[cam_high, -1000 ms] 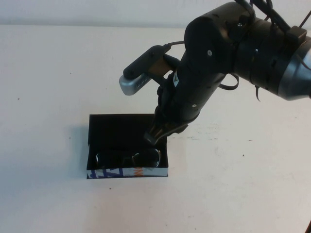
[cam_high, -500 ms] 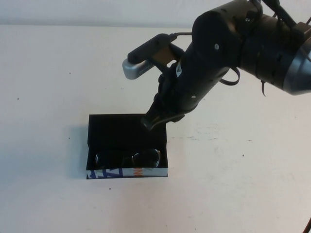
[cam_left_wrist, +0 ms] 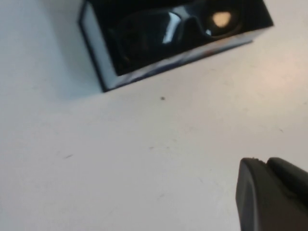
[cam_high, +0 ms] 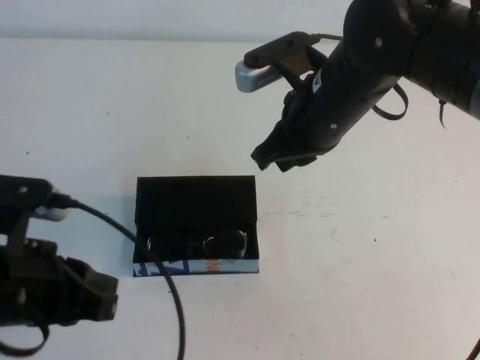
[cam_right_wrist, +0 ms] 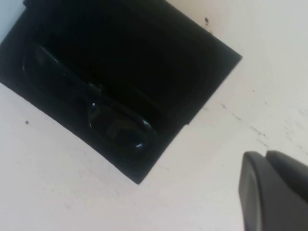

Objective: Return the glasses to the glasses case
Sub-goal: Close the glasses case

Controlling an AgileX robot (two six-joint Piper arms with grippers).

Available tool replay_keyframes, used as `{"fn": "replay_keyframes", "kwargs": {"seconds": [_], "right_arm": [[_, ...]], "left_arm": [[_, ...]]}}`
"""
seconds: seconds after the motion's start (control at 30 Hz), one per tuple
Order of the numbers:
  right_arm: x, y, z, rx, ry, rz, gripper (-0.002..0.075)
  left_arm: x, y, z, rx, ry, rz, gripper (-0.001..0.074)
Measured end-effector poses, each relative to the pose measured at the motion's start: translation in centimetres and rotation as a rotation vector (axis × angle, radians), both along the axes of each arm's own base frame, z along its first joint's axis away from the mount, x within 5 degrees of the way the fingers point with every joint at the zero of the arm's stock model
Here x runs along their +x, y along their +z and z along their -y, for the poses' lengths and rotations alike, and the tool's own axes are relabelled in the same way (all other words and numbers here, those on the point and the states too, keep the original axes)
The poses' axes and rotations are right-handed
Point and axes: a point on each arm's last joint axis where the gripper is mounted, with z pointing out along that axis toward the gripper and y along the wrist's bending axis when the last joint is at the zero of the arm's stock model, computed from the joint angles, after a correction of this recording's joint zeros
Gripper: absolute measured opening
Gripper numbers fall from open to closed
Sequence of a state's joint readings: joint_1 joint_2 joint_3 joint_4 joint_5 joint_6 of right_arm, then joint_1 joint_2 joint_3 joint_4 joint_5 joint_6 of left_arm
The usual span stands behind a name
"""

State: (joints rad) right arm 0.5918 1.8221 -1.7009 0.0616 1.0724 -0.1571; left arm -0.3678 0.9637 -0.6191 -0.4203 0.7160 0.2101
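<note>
On a white table point(cam_high: 390, 285), the left gripper point(cam_high: 94, 296) sits low at the near left, closed and empty. The glasses point(cam_high: 199, 244) lie inside the open case point(cam_high: 196, 196) at centre. The right gripper point(cam_high: 274, 156) hovers closed and empty above the case's far right corner.

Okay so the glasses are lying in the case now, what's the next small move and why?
Probably bring the left gripper toward the glasses case to fold its flap shut. The glasses lie inside along the printed front edge, the lid is open, and the right gripper hangs above and beyond the case, holding nothing.
</note>
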Motion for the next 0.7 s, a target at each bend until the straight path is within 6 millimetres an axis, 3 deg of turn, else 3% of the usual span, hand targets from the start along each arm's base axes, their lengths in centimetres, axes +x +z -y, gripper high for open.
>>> {"fn": "replay_keyframes", "kwargs": {"seconds": [0.23, 0.5, 0.7], "right_arm": [[0.0, 0.0, 0.1, -0.003, -0.003, -0.004, -0.0011], [1.2, 0.0, -0.7, 0.037, -0.003, 0.043, -0.0011], [3.6, -0.1, -2.0, 0.097, 0.025, 0.004, -0.0011]], "left_arm": [[2.5, -0.9, 2.1, -0.046, -0.166, -0.091, -0.0004], [6.0, -4.7, 2.2, -0.153, -0.211, -0.196, -0.0004], [8.1, -7.9, 2.7, -0.180, -0.232, -0.225, -0.0004]]}}
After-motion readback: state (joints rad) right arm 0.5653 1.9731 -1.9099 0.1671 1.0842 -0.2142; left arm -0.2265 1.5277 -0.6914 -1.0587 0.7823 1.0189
